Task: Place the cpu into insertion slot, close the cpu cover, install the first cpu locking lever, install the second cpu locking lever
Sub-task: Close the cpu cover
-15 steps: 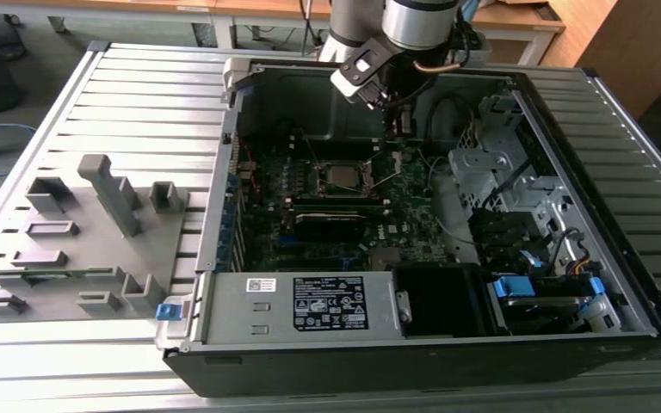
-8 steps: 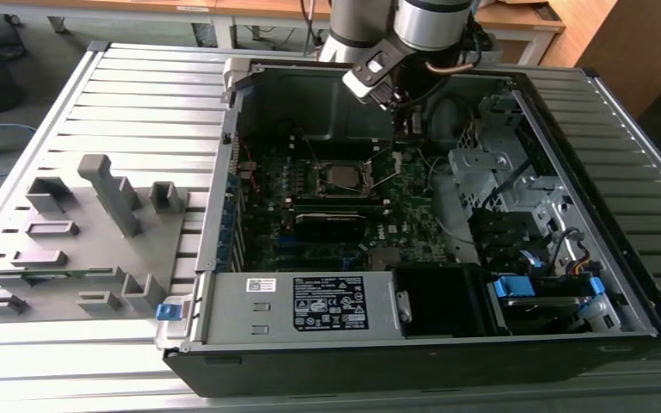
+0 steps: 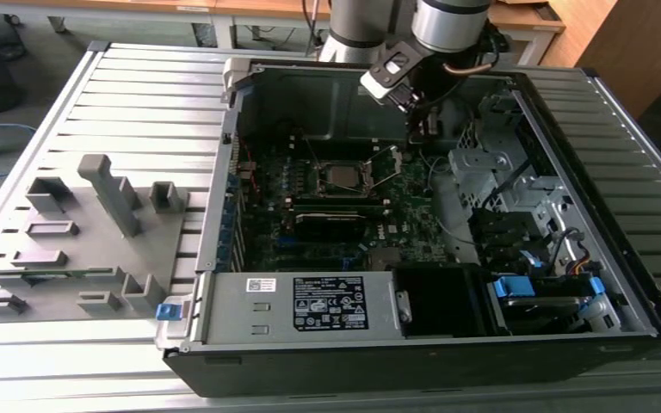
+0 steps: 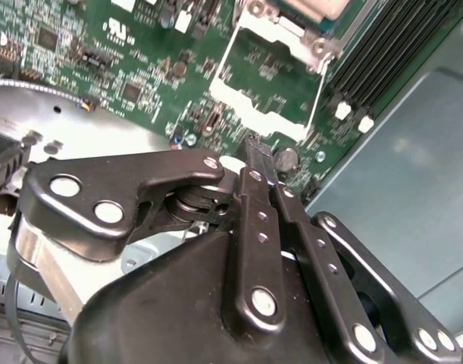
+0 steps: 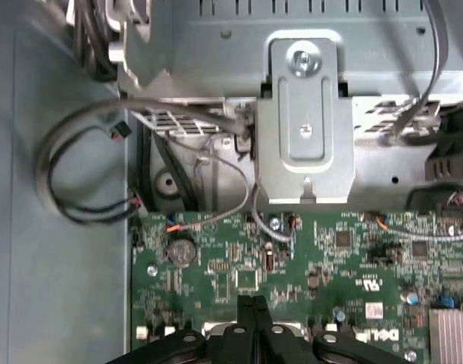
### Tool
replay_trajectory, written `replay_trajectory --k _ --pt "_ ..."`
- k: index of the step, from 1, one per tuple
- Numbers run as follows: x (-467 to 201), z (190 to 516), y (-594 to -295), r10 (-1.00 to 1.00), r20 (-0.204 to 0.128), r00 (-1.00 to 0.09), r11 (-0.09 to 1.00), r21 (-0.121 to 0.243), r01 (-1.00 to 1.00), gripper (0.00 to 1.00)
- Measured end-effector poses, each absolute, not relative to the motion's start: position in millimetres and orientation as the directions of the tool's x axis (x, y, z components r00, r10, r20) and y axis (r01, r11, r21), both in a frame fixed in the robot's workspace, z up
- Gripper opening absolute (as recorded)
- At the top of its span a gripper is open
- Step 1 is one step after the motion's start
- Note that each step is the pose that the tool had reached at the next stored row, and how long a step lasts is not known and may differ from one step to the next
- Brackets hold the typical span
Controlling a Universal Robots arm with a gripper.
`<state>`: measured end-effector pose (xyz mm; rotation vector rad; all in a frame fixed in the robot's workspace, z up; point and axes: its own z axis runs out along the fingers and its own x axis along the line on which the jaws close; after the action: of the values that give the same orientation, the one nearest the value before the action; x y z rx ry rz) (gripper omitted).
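- Silver-grey cpu (image 3: 341, 178) looks already seated in the insertion slot (image 3: 365, 193), roughly mid-motherboard, so I reckon that step's done.
- cpu cover (image 4: 265, 114) isn't down yet. It's flipped open off the slot's edge on the exterior view's right, with green board showing through its window.
- gripper (image 4: 254, 145) is pinched tight with nothing between the fingers. Its tip sits just beside the cover's free edge, on the far side from the cpu.
- motherboard (image 5: 330, 258) lies flat in the open pc case (image 3: 423, 370) on a slatted metal bench (image 3: 135, 95), and there's a grey fixture block (image 3: 113, 198) toward the bench's edge at the exterior view's left.
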<state>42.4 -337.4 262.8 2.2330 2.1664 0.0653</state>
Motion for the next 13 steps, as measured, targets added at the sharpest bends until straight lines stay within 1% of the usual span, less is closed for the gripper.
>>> replay_trajectory --k 5,13 --pt "48.5 261.7 -337.4 1.0 0.009 0.03 -0.03 0.05 0.998 0.11" --pt "48.9 247.5 -337.4 1.0 0.009 0.03 -0.03 0.052 0.998 0.11"
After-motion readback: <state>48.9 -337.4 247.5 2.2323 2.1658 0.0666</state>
